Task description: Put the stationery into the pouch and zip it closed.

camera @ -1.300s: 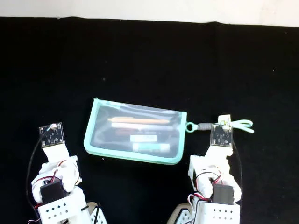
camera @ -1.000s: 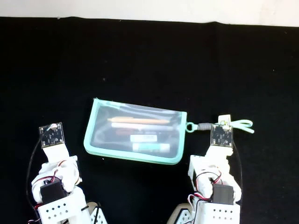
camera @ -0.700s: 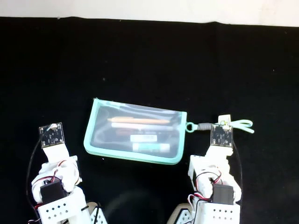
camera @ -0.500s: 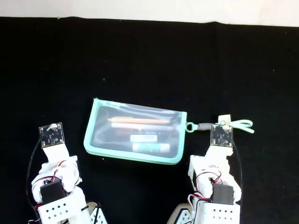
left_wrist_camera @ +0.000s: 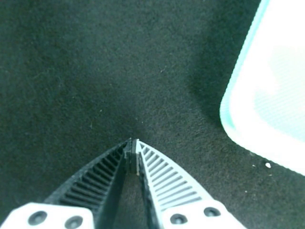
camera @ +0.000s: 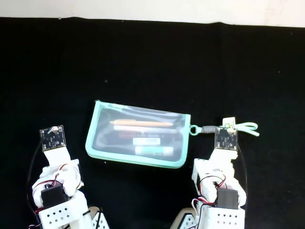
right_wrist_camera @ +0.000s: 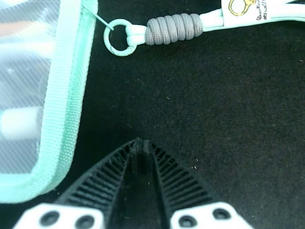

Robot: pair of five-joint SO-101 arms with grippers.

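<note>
– The pouch [camera: 138, 140] lies flat on the black cloth table [camera: 152, 62], midway between our two arms. Its long axis runs side to side, with the right end tipped slightly towards us.

– Agreed. We see a rounded rectangle with a clear front panel and a mint woven border. And our grippers?

– Our left gripper [left_wrist_camera: 132, 148] hangs over bare cloth just off the pouch's left near corner, ribbed fingers pressed together at the tips. Our right gripper [right_wrist_camera: 141, 145] is just beside the right near corner, its tips also pressed together and pinching nothing.

– Next down in size is the mint wrist strap [camera: 248, 127], a flat loop trailing rightward from the pouch's far right corner. It carries a white tag.

– Inside, the stationery lies parallel to the long axis. We make out an orange pencil [camera: 140, 123], a white pen [camera: 143, 128] and a white labelled stick [camera: 154, 150].

– Then a grey cord wrap [right_wrist_camera: 174, 27] in tight coils.

– Smallest is the mint ring [right_wrist_camera: 116, 37], round and thin, joining the strap to the pouch.
</note>
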